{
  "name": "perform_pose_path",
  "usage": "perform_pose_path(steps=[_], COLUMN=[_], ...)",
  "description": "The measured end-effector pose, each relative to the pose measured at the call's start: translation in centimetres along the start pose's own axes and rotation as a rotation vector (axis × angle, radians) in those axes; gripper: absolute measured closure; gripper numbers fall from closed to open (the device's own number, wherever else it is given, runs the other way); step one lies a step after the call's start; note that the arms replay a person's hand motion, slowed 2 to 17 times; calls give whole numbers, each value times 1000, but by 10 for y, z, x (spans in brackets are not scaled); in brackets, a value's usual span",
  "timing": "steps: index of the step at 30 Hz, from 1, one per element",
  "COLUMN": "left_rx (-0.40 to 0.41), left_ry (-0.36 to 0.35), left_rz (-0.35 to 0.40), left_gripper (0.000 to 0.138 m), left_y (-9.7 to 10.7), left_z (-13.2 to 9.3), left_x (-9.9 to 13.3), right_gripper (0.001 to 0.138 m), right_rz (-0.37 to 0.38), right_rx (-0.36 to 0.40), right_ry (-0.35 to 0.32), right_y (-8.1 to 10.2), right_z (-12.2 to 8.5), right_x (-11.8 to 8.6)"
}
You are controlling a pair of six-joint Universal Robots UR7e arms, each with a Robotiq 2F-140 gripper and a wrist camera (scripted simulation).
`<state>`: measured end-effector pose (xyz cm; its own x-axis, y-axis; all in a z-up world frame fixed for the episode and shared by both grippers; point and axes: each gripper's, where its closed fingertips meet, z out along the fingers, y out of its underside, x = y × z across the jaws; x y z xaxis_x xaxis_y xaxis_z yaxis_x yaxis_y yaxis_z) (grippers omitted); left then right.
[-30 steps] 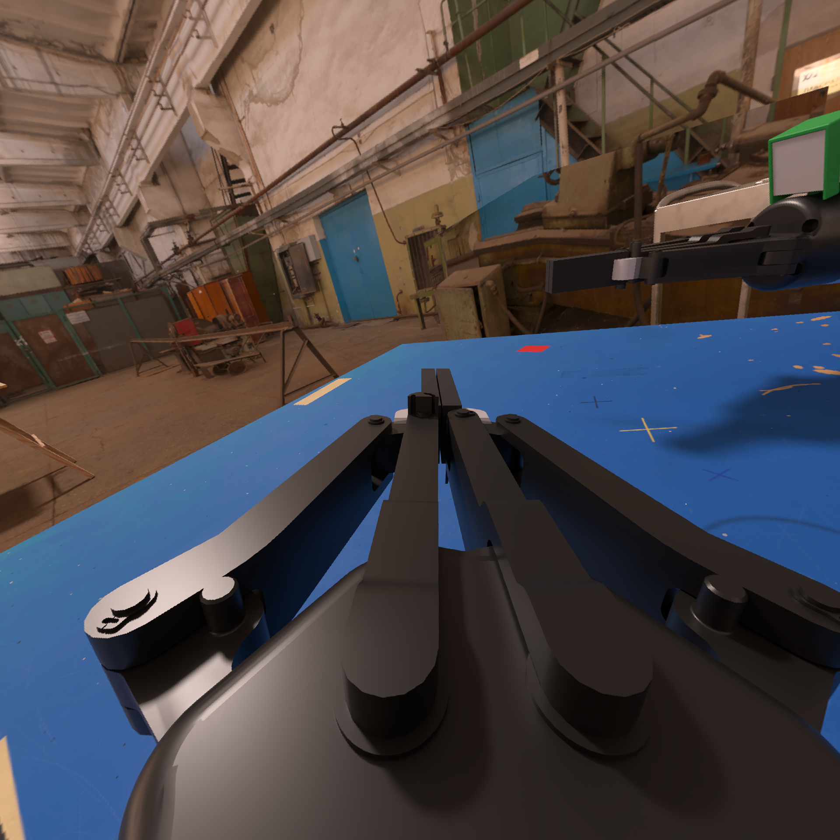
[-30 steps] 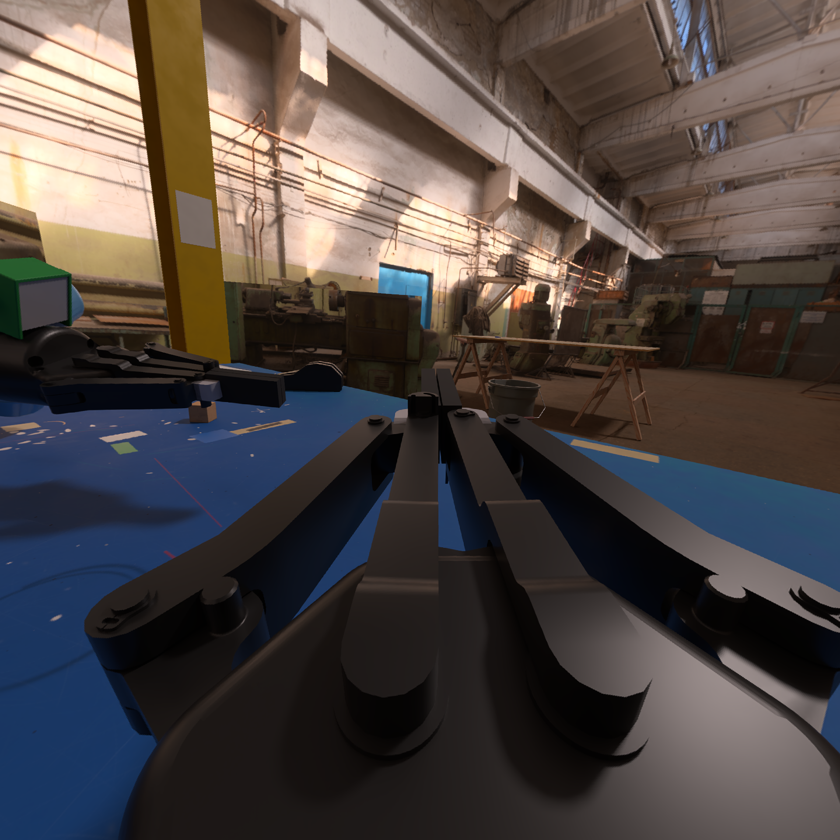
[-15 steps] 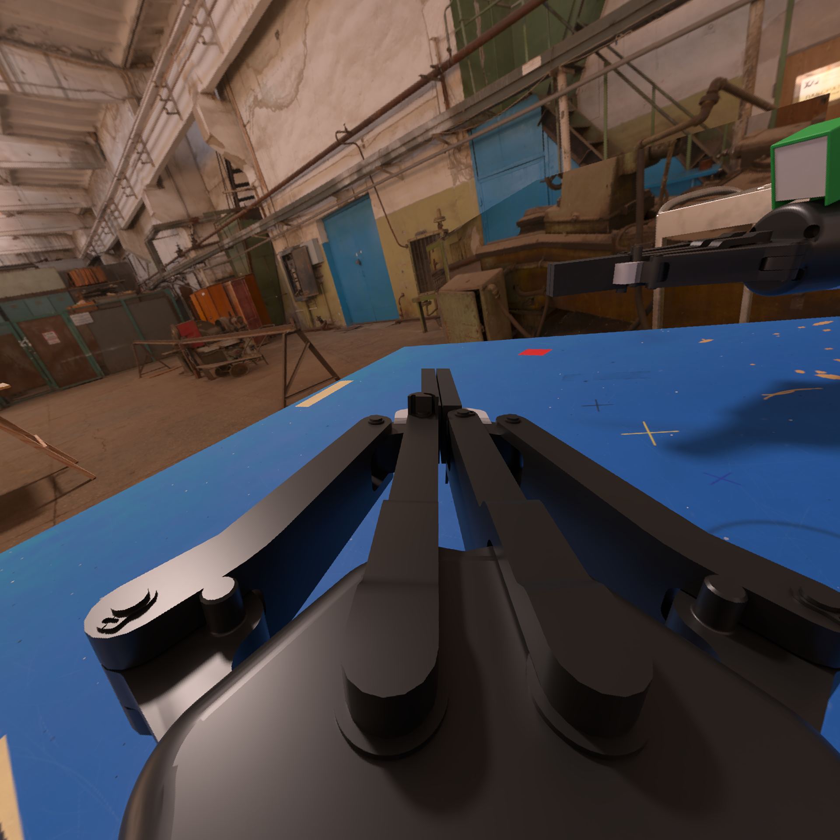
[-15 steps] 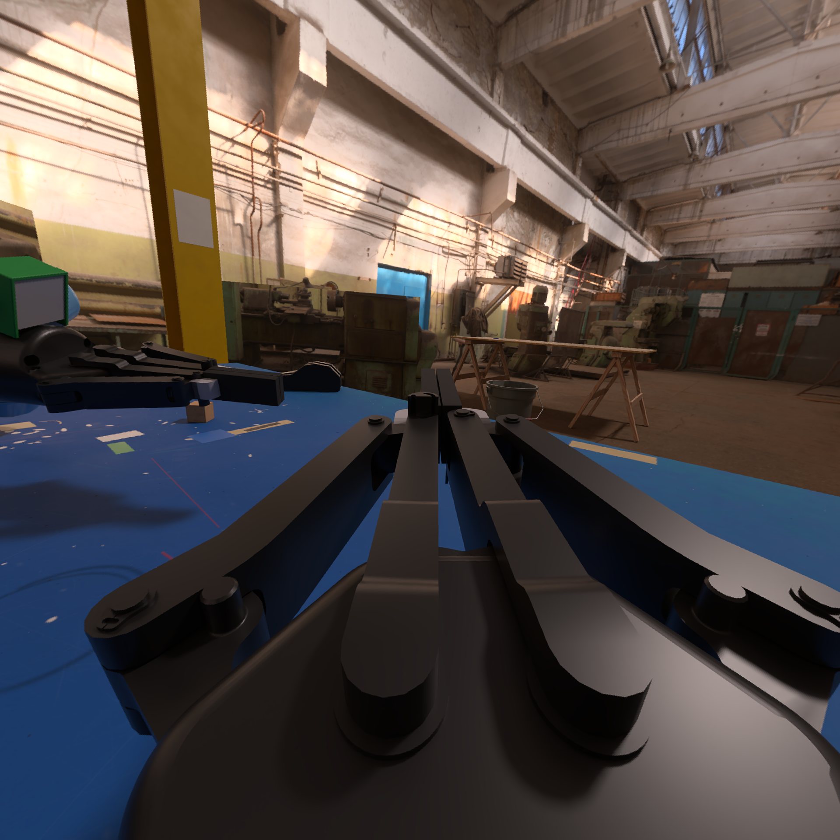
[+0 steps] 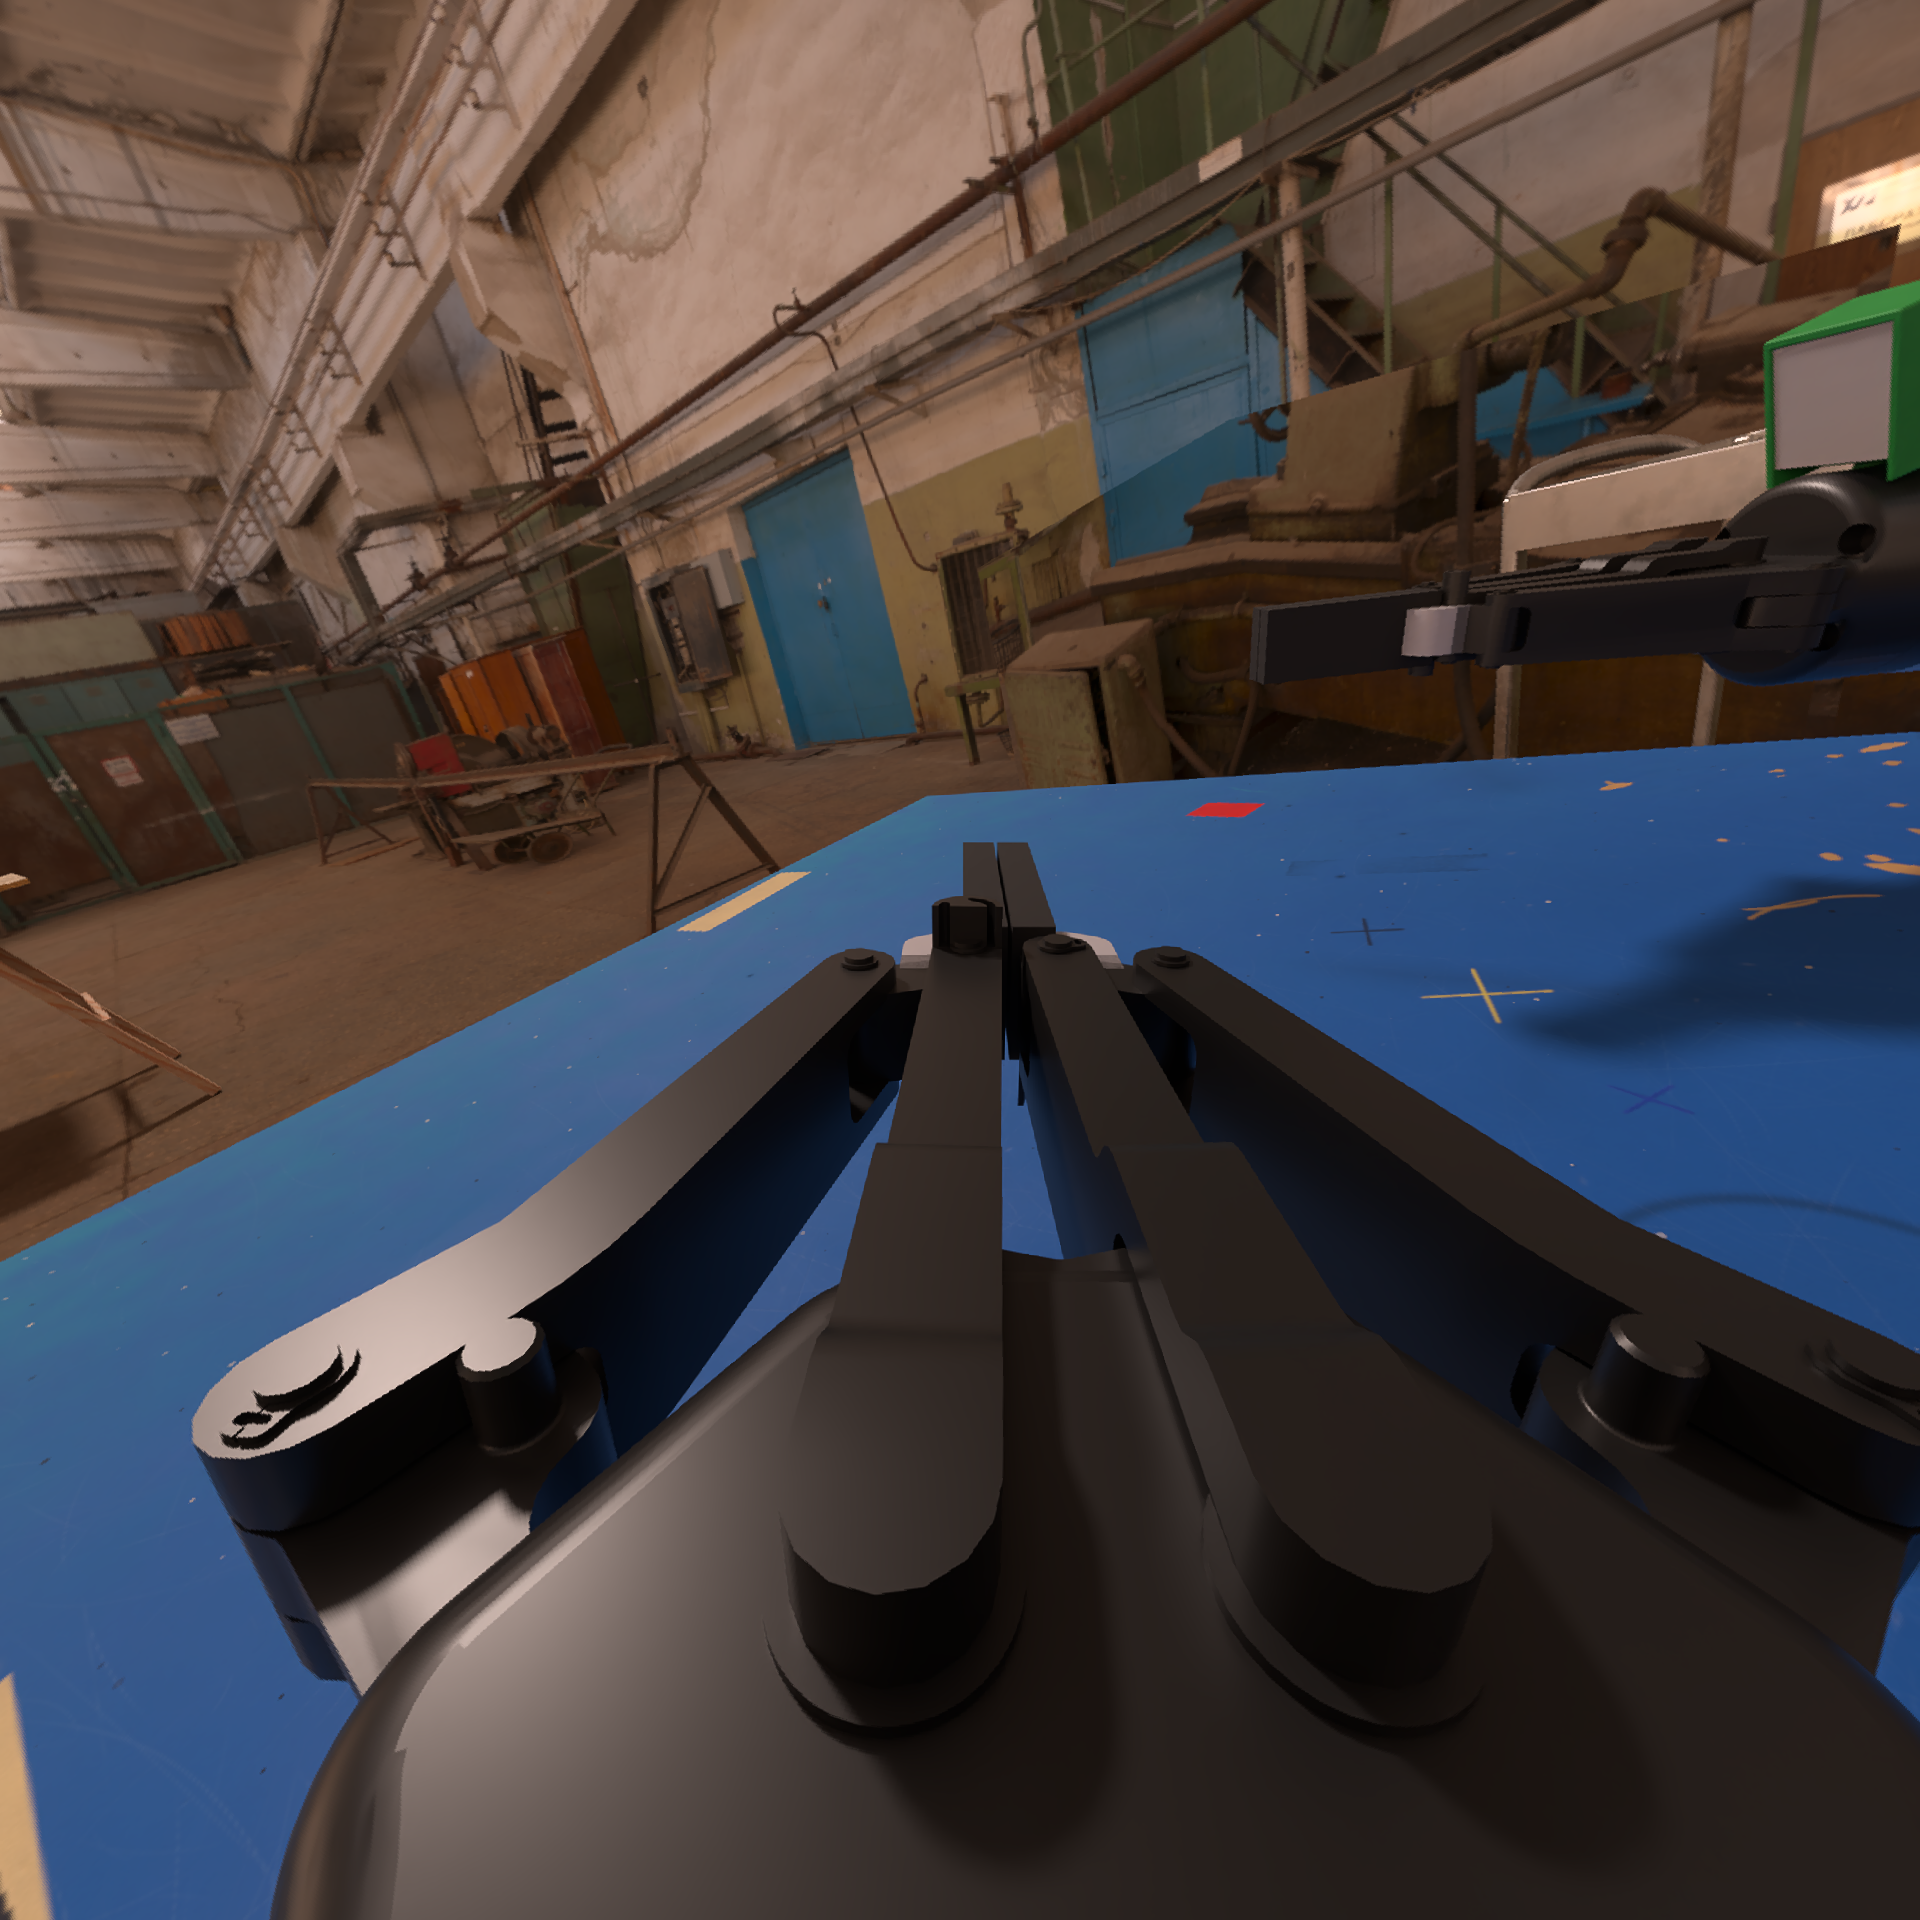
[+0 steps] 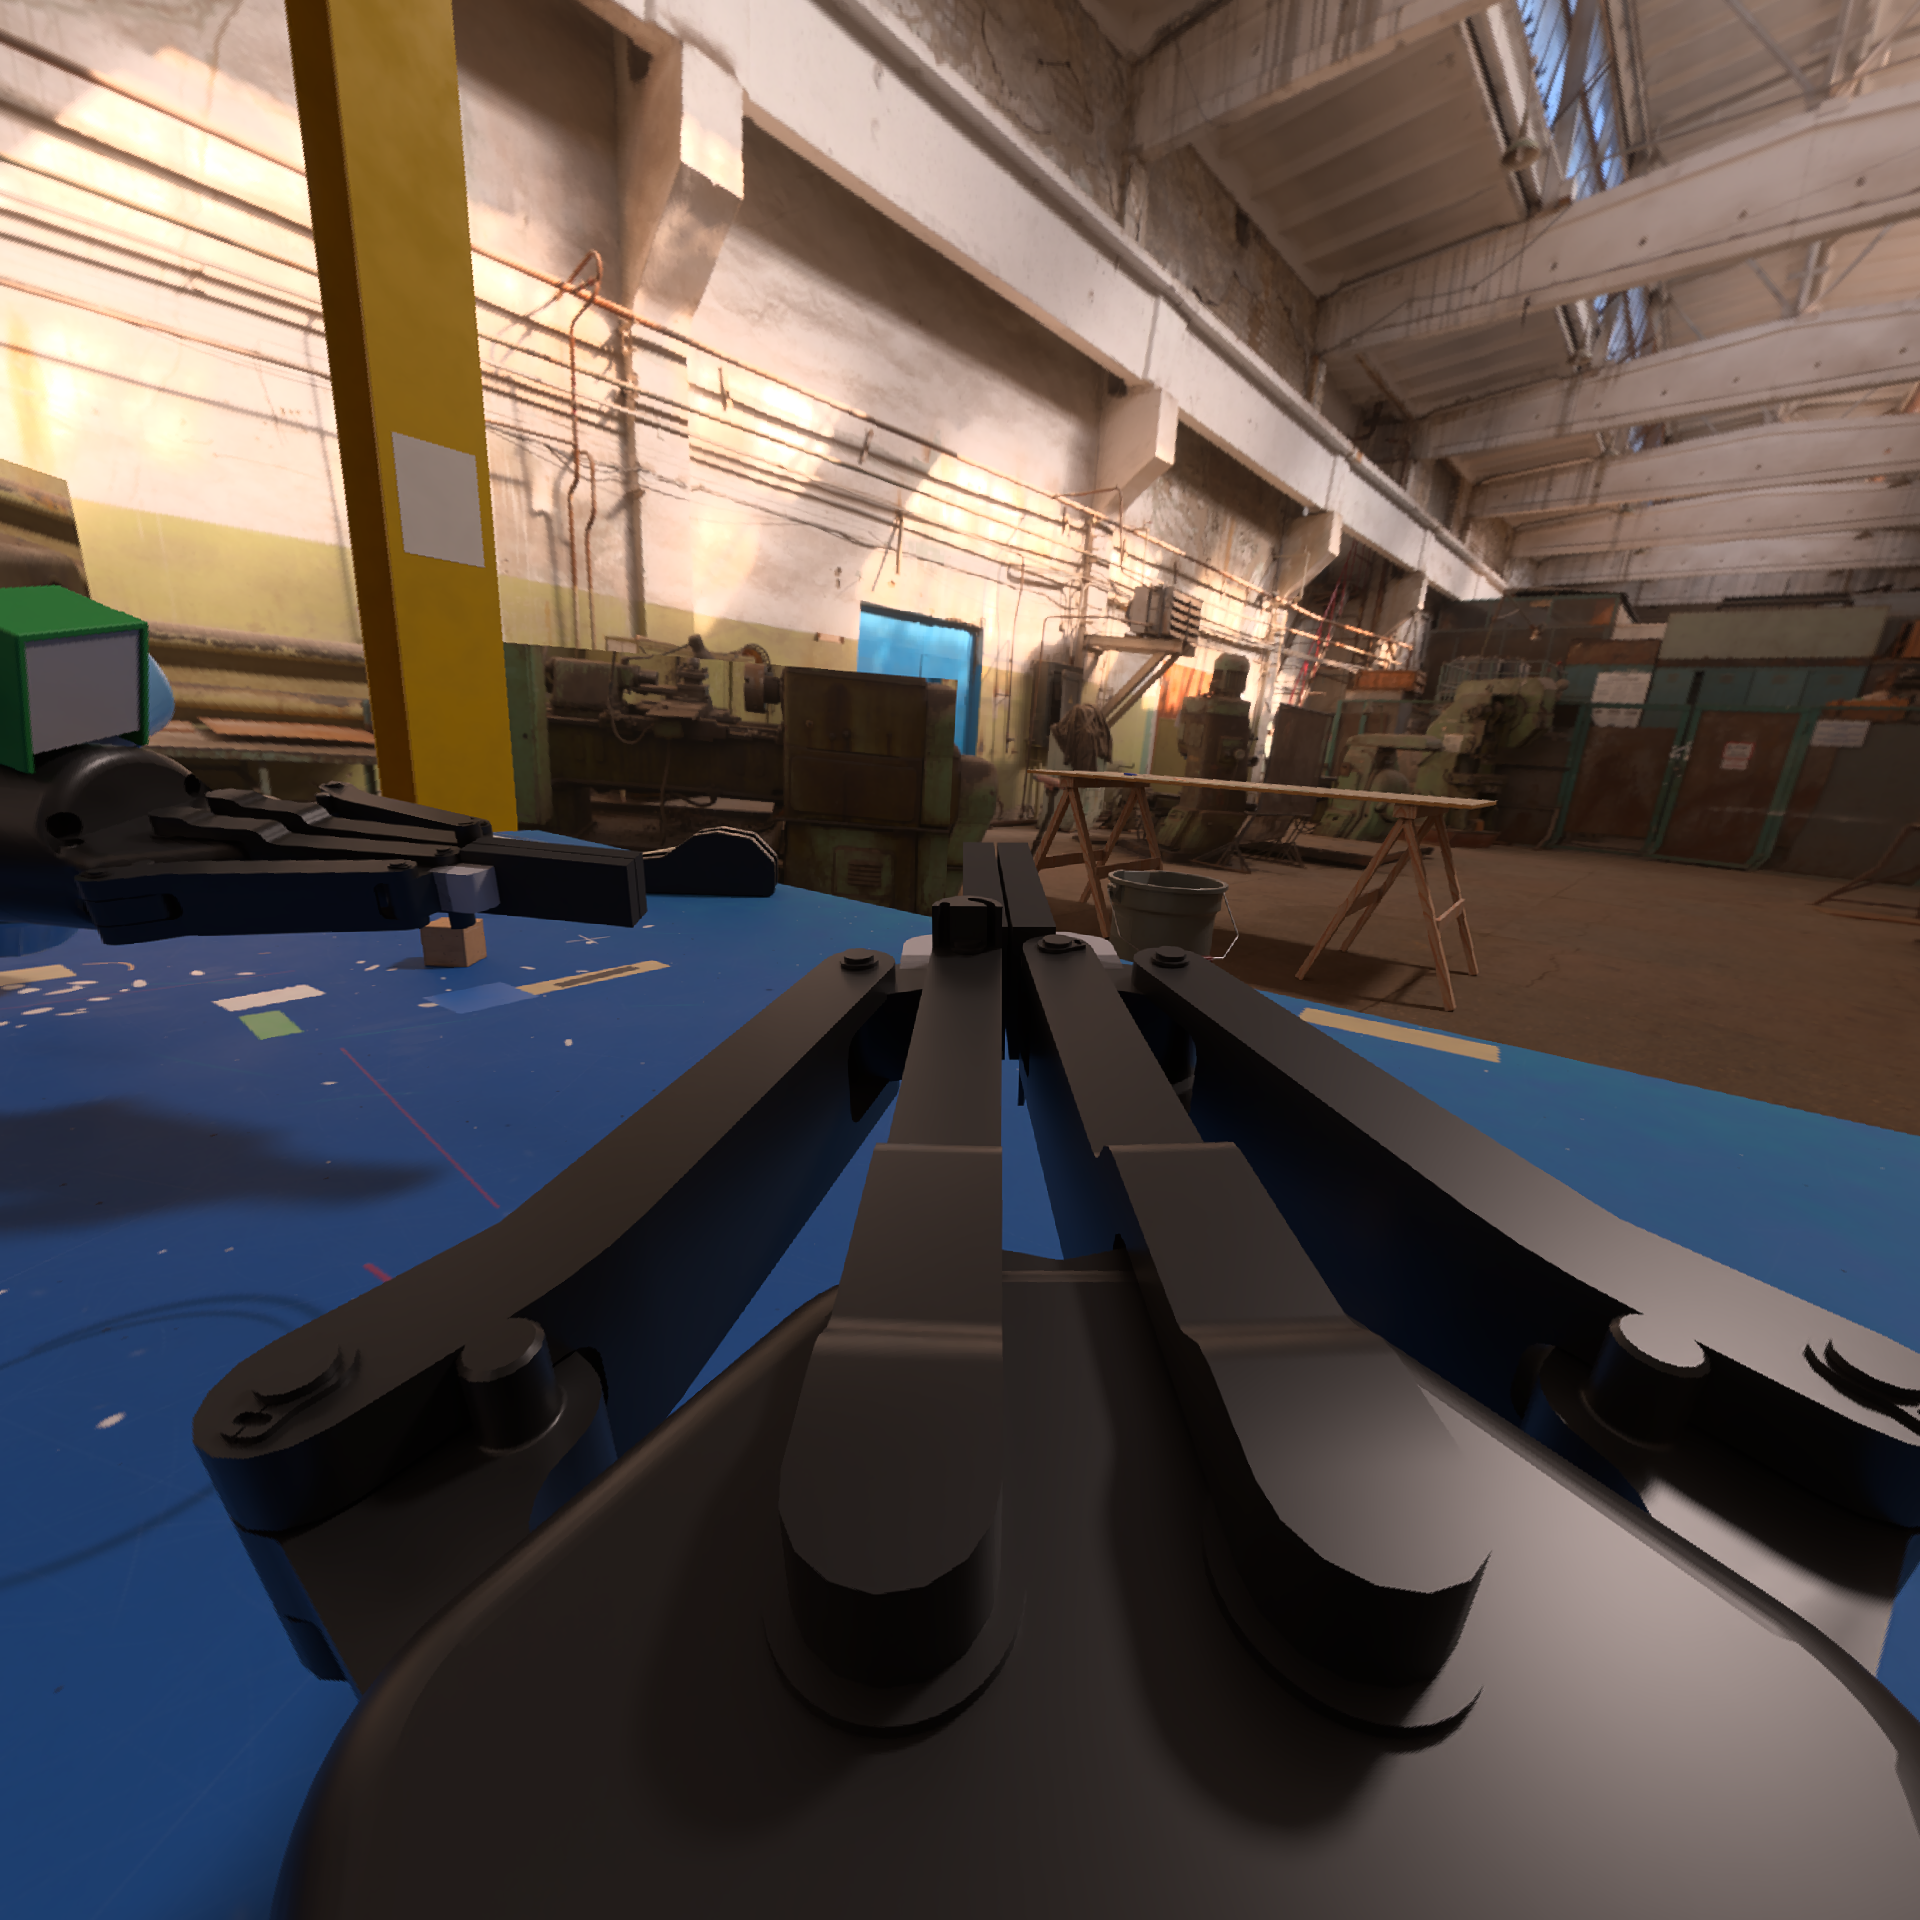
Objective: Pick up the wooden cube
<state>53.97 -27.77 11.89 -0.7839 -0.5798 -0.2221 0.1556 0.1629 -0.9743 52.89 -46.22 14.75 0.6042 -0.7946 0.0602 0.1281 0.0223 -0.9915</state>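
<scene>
A small wooden cube (image 6: pixel 454 942) sits on the blue table (image 6: pixel 208 1143), far off at the left of the right wrist view. The left gripper (image 6: pixel 634 886) hovers above the table in front of it, hiding the cube's top, fingers together. The cube is not in the left wrist view. There my left gripper (image 5: pixel 1000 868) is shut and empty, above the blue table (image 5: pixel 1351 1039). My right gripper (image 6: pixel 1000 868) is shut and empty too. It also shows in the left wrist view (image 5: pixel 1262 649), at the upper right, fingers together.
The table edge runs close ahead of both grippers, with workshop floor beyond. Tape patches and paint marks lie on the table: a red patch (image 5: pixel 1224 809), a yellow cross (image 5: pixel 1486 994), white and green patches (image 6: pixel 268 1010). A yellow post (image 6: pixel 400 416) stands behind the table.
The left wrist view has tipped slightly, so the table edge and the other gripper sit a little lower in it. In the right wrist view the cube and the left gripper drifted slightly.
</scene>
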Motion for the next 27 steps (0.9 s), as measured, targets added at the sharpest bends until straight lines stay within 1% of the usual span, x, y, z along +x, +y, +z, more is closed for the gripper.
perform_pose_path(steps=[27], left_rx=[4], left_ry=[-8], left_rz=[-8], left_gripper=[138], left_y=[0], left_z=[-1], left_x=[-1], right_gripper=[138], right_rz=[2], right_rx=[0], right_ry=[8], right_y=[1], right_z=[2], right_x=[1])
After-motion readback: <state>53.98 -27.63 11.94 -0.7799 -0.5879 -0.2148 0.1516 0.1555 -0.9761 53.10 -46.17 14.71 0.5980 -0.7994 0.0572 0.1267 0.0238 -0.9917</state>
